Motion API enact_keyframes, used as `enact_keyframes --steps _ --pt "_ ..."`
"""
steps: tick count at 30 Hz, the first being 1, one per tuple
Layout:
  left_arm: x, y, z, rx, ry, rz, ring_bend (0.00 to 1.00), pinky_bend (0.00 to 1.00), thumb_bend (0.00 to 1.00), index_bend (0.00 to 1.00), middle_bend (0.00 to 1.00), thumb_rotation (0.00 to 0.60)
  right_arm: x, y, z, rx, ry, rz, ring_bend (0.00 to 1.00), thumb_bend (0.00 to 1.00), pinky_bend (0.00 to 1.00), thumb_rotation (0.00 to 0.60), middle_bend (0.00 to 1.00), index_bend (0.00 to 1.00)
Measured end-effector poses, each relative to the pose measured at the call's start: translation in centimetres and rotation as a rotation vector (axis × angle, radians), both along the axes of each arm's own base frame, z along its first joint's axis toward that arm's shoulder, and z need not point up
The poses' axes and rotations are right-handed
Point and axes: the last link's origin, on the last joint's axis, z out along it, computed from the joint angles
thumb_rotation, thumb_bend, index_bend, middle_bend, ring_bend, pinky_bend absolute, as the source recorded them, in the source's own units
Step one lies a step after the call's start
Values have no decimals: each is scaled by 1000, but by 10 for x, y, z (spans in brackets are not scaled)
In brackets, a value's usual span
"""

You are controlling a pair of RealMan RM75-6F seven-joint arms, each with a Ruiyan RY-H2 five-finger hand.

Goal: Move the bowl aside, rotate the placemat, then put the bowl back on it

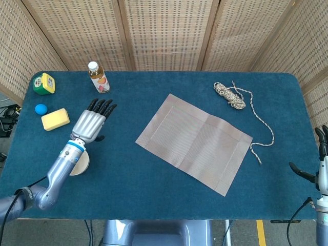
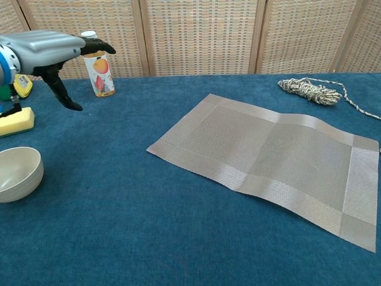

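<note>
Head view: left robot hand (image 1: 91,124), fingers spread wide and empty, hovers above the bench (image 1: 128,189), its forearm partly covering the bowl (image 1: 80,163) near the left edge. Placemat (image 1: 193,142) lies diagonally at centre. Right robot hand (image 1: 321,166), fingers apart, shows at the right edge.

Chest view: bowl (image 2: 18,174) at the left edge, well apart from the placemat (image 2: 274,158); bare bench (image 2: 119,238) between.

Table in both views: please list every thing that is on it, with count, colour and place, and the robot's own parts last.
table: one, dark blue cloth top, in front of wicker screens
placemat: one, grey-beige woven, centre-right, lying at an angle
bowl: one, cream, near left, partly under the left arm in the head view
juice bottle: one, orange with white cap, far left
sponge: one, yellow, left edge
ball: one, blue, beside the sponge
tape measure: one, green and yellow, far left corner
rope: one, beige, far right, tail trailing nearer
left hand: fingers apart, holding nothing, above the table
right hand: at the right edge, mostly cut off
</note>
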Motion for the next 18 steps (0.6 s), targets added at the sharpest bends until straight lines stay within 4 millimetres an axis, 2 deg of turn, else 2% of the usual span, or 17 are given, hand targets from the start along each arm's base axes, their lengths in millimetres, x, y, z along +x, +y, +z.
enact_keyframes --steps 8,12,18 --pt "12 17 -61 -69 98 6 0 0 143 34 0 600 -7 -4 4 -3 -55 1 0 197 0 600 0 0" --pt "16 22 -83 -87 119 14 0 0 147 34 0 600 -8 -5 4 -1 -61 -1 0 196 0 600 0 0" --pt "23 27 -105 -95 132 6 0 0 149 34 0 600 -9 -6 4 1 -69 -3 0 196 0 600 0 0"
